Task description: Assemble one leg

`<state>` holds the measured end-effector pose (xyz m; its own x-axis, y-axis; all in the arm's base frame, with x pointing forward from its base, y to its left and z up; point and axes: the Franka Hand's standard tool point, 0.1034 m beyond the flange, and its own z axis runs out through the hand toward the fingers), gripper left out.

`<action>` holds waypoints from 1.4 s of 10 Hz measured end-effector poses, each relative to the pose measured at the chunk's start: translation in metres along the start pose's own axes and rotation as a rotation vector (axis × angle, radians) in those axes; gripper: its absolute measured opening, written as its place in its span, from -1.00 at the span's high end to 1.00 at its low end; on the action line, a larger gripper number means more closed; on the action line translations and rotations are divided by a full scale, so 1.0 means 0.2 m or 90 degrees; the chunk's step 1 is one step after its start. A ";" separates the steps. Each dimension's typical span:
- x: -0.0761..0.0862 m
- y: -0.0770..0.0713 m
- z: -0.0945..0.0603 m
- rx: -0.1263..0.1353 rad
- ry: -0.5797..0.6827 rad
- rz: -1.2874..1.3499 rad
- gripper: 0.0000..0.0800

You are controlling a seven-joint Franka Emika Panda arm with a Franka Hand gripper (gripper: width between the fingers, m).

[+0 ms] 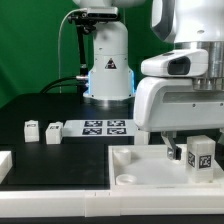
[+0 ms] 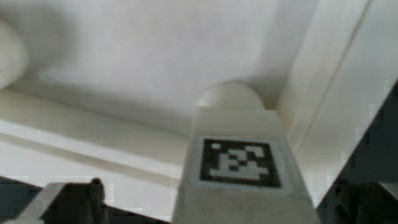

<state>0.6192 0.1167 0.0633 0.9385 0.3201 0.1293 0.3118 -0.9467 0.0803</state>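
- Panda arm reaches down from the upper edge of the exterior view on that view's right, its bulky white wrist housing hanging straight over the white panel [image 1: 140, 165].
- Gripper [image 1: 198, 152] points downward, its dark fingers [image 1: 172, 150] open around a leg [image 1: 199, 153], a stubby white post whose black-and-white tag faces the camera.
- Leg stands upright just above, or on, the panel's surface near the exterior view's right edge; contact with the panel cannot be told.
- Wrist view looks along the same leg [image 2: 235, 150], its tag near the camera, its rounded far end meeting the panel [image 2: 125, 60] beside a raised white edge.
- Two more small white tagged posts [image 1: 30, 128] [image 1: 53, 131] sit side by side on the black table [image 1: 40, 110], well apart from the gripper, on the exterior view's left.
- Marker board [image 1: 104, 127] lies flat between those posts and the arm, in front of the robot's white base [image 1: 108, 75].
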 end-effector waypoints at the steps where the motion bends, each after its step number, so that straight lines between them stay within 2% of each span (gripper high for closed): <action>1: 0.00 0.00 0.00 0.000 0.000 0.002 -0.37; 2: 0.00 0.00 0.00 0.000 0.000 0.003 -0.03; 3: 0.00 0.00 0.00 0.000 0.000 0.003 -0.03; 4: 0.00 0.00 0.00 0.000 0.000 0.011 0.27; 6: 0.00 0.00 0.00 0.002 0.000 0.063 0.27; 11: 0.00 -0.02 0.01 0.016 0.013 0.551 0.27; 14: 0.01 -0.03 0.01 0.041 0.001 0.857 0.27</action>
<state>0.6188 0.1236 0.0610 0.5185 -0.8522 0.0707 -0.8382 -0.5229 -0.1551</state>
